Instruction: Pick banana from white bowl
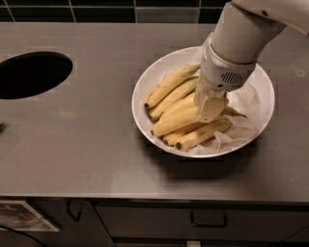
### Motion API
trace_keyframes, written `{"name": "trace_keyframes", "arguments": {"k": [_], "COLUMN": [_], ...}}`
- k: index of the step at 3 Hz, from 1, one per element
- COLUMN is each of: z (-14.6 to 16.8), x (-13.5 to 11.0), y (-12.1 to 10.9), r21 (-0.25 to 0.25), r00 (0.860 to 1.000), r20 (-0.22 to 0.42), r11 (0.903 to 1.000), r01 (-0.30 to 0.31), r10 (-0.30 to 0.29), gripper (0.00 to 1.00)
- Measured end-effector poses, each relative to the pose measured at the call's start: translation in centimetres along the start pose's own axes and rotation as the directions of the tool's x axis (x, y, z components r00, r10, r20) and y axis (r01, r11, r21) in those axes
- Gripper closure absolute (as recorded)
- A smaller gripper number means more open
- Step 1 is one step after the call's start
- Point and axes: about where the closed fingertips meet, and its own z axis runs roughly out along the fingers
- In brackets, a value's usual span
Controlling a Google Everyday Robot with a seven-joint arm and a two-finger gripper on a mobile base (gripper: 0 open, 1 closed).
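Note:
The white bowl (141, 84) is wide, shallow and glossy, and stands on the steel counter right of centre. It holds several yellow bananas (171, 84) lying side by side, their dark tips pointing lower left, on crinkled white paper (245, 102). My gripper (210, 109) reaches down from the upper right into the bowl. It rests on the middle banana (176, 121) of the bunch, and its grey wrist hides some of the bananas' right ends.
A round dark hole (32, 75) is cut into the counter at the left. Black wall tiles (145, 8) run along the back. Below the counter's front edge are drawers with dark handles (208, 223).

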Motion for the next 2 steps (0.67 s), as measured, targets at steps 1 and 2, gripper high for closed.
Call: {"name": "trace_keyframes", "arguments": {"k": [1,2], "z": [0.0,-1.5], "x": [0.0,0.3], "y": [0.0,-0.2], "r21": [0.0,0.04], "r00": [1.0,1.0], "r20": [0.0,0.029], "r11": [1.0,0.9992], "r01": [0.0,-0.003], "r10": [0.0,0.002], "gripper": [1.0,1.0]}}
